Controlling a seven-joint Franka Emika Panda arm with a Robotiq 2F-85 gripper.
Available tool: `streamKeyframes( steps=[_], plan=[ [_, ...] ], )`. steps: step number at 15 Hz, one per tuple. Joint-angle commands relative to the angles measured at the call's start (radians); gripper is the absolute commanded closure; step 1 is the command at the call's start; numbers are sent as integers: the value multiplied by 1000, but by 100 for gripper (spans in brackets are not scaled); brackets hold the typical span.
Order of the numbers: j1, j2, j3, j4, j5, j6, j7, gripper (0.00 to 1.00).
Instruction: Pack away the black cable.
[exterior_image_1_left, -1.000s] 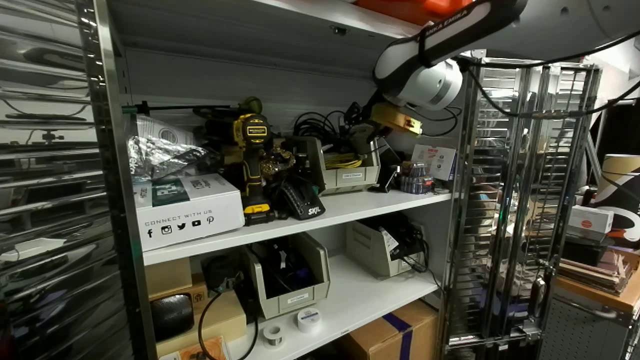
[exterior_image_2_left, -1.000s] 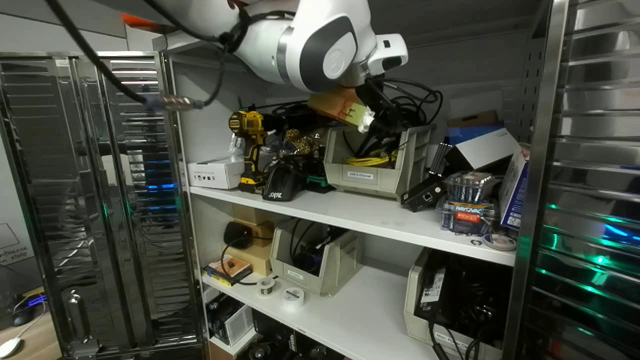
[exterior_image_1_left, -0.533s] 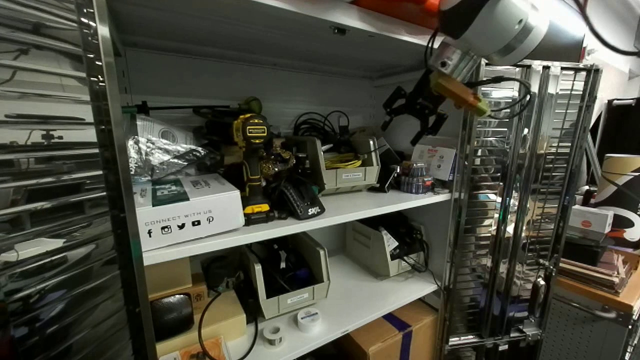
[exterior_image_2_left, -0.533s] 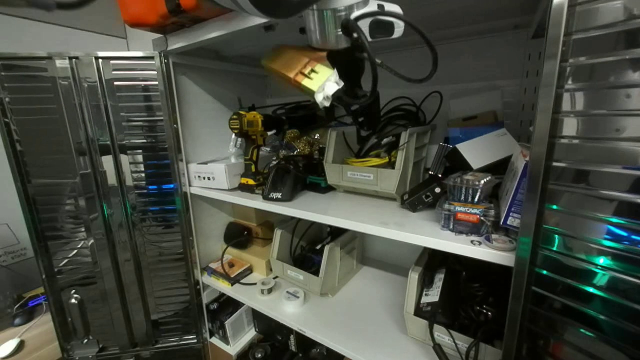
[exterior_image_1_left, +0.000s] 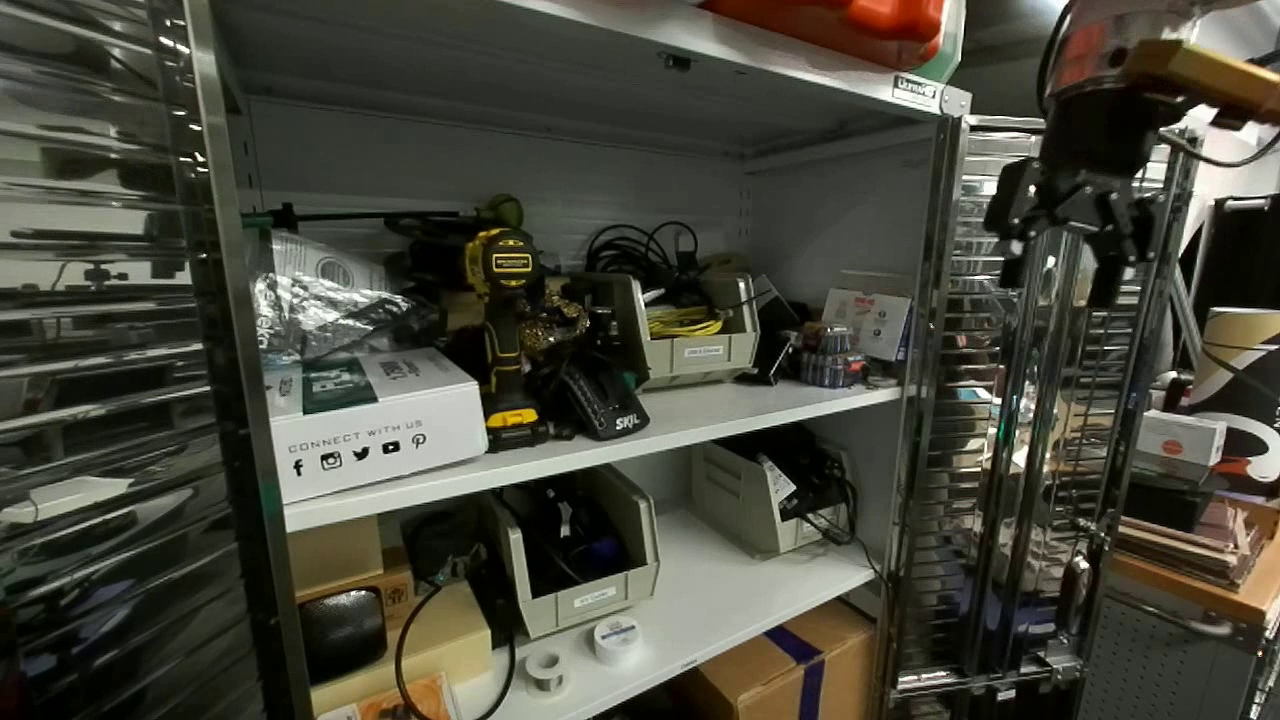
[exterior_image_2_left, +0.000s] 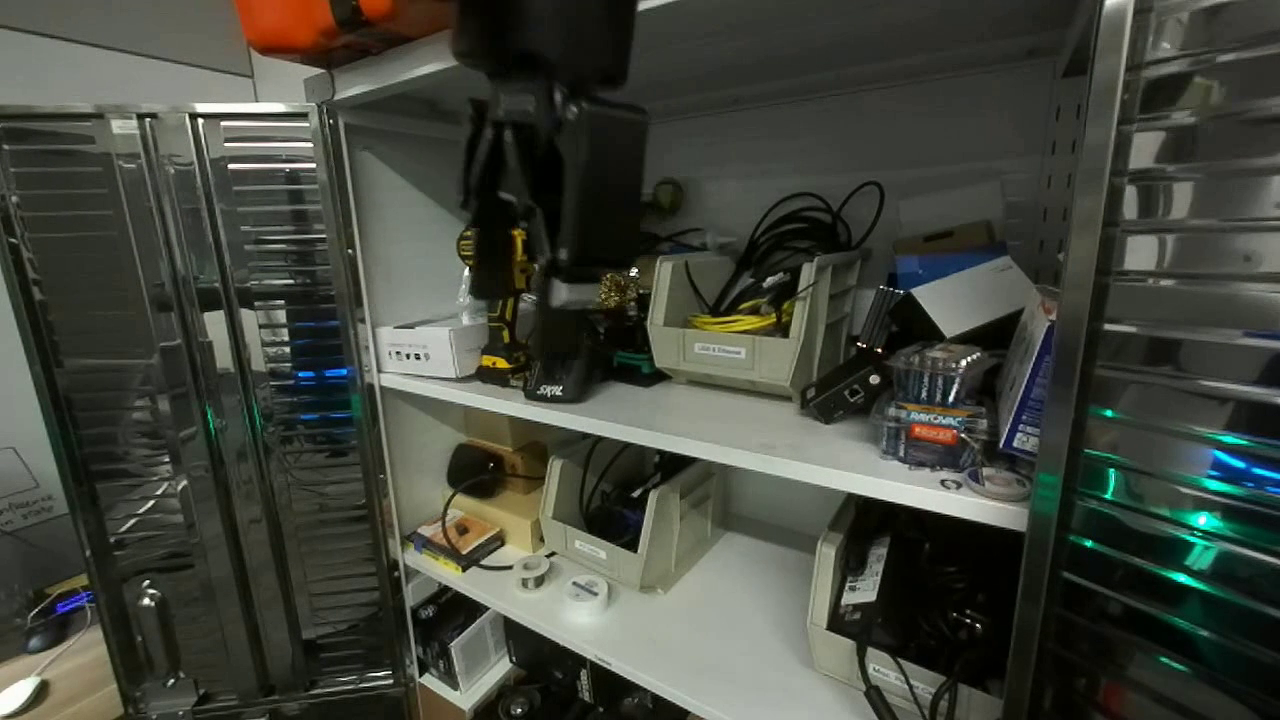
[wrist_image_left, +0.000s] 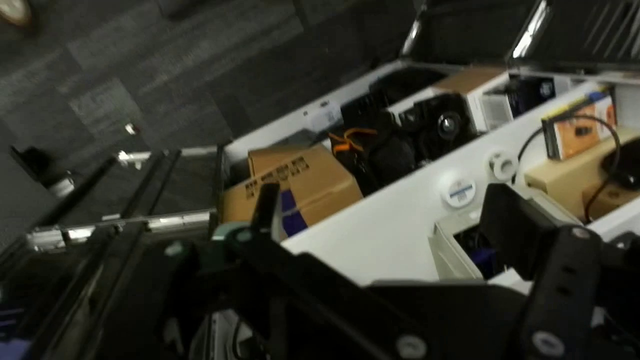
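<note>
The tool (exterior_image_1_left: 1058, 280) was held in mid-air in front of the cabinet (exterior_image_1_left: 840, 200), well apart from everything stored there, with its tips pointed downward; in the wrist view its two fingers (wrist_image_left: 507, 220) were seen spread wide, and nothing was gripped between them. The black cable (exterior_image_1_left: 657, 274) was seen heaped in loops in a pale grey bin (exterior_image_2_left: 720, 370) on the upper shelf (exterior_image_2_left: 720, 420), with some loops raised above the rim; whether all the strands belonged to a single cable could not be told. A yellow cable (exterior_image_2_left: 740, 323) was coiled at the front of the same bin. Beyond one side of it, in both exterior views, a yellow and black drill (exterior_image_1_left: 505, 335) was stood upright near a white box (exterior_image_1_left: 385, 430); beyond its other side, clear packs of batteries (exterior_image_2_left: 935, 430) were stacked. On the lower shelf (exterior_image_1_left: 700, 600), a second bin (exterior_image_1_left: 560, 612) and a third bin (exterior_image_1_left: 730, 500) were filled with dark items (exterior_image_1_left: 575, 540), and a round white item (exterior_image_1_left: 618, 642) was placed just beside a small spool (exterior_image_1_left: 547, 674).
</note>
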Motion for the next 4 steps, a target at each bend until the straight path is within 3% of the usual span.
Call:
streamKeyframes(
  steps=[1, 4],
  plan=[
    [5, -13, -7, 12, -10, -74, -2, 0],
    [5, -22, -8, 10, -11, -91, -2, 0]
  ],
)
